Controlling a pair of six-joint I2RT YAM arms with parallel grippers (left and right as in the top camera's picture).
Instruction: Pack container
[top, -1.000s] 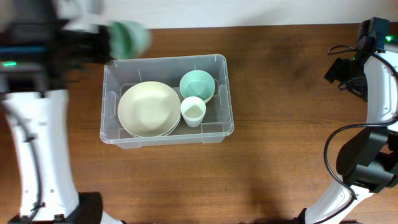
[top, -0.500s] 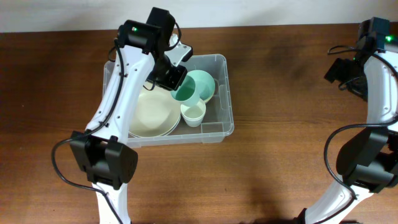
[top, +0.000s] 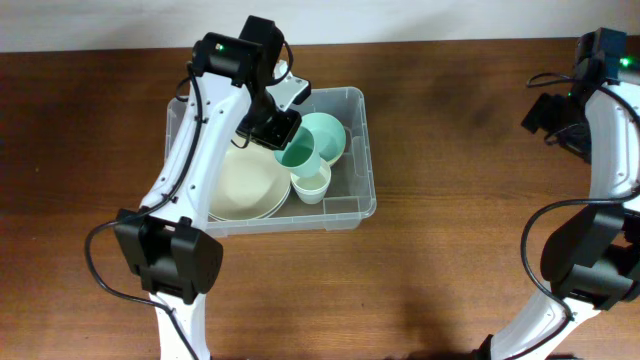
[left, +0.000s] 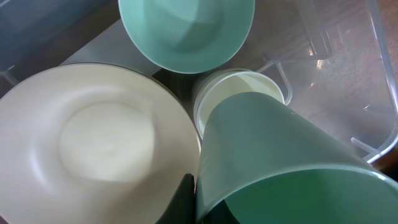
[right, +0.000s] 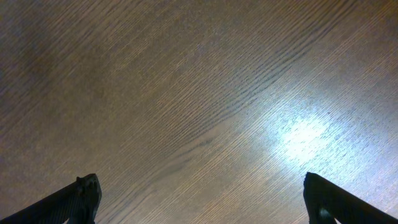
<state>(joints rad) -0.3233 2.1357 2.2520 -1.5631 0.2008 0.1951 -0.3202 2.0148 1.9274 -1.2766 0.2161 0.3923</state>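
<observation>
You have nothing to read here: no lettering, number or brand mark shows legibly in any view. The clear container (top: 368, 165) at upper centre of the overhead view, the green cup (left: 280, 168) and the wooden desk (top: 460, 250) all look plain, with no readable mark.

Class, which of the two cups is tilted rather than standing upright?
The mint-green plastic cup, held tilted by the left gripper; the cream plastic cup stands upright inside the large clear plastic container.
</observation>
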